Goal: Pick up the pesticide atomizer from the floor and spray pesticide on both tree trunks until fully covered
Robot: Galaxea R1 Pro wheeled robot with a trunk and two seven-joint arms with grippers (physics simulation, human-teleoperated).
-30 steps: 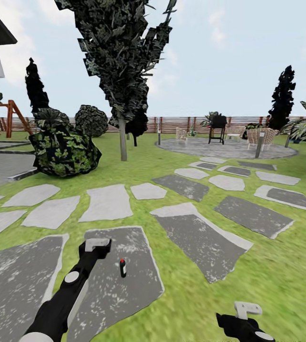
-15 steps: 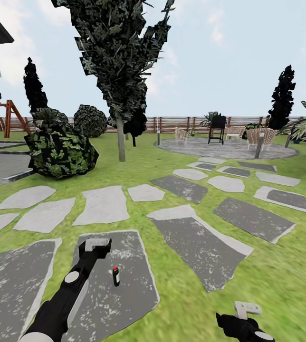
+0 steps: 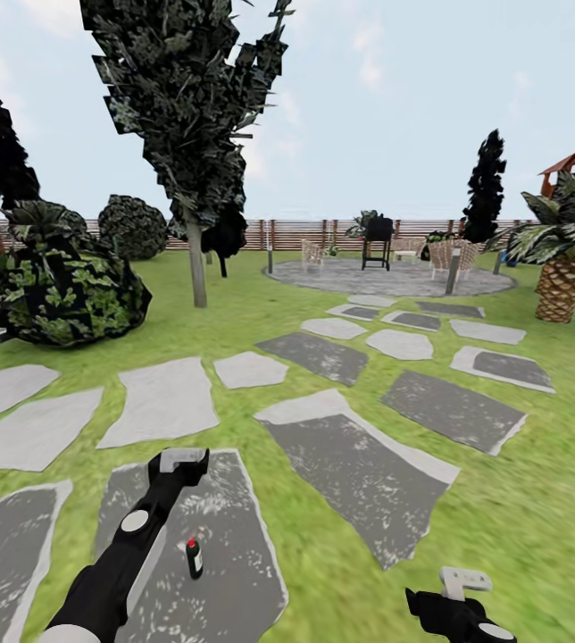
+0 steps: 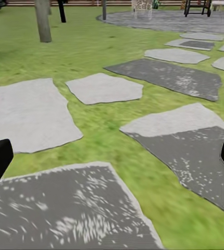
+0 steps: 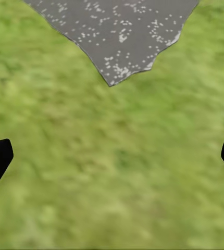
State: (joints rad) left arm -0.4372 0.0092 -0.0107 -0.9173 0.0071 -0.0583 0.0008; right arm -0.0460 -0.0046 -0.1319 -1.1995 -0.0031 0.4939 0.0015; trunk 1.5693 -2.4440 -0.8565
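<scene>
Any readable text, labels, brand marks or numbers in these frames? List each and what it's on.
None readable.
The pesticide atomizer, a small dark bottle with a red top standing on a stone slab, is too small to show any label.
The grill on the far patio and the fence show no markings.

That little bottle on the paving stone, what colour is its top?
Red, on a dark body: the bottle stands on a grey stone slab, clearest in the head view.

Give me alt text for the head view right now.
A small dark pesticide atomizer with a red cap stands on a grey paving slab beside the black left arm's gripper. Beyond, stepping stones cross green lawn toward a grey-trunked tree and slatted wooden fence.
</scene>
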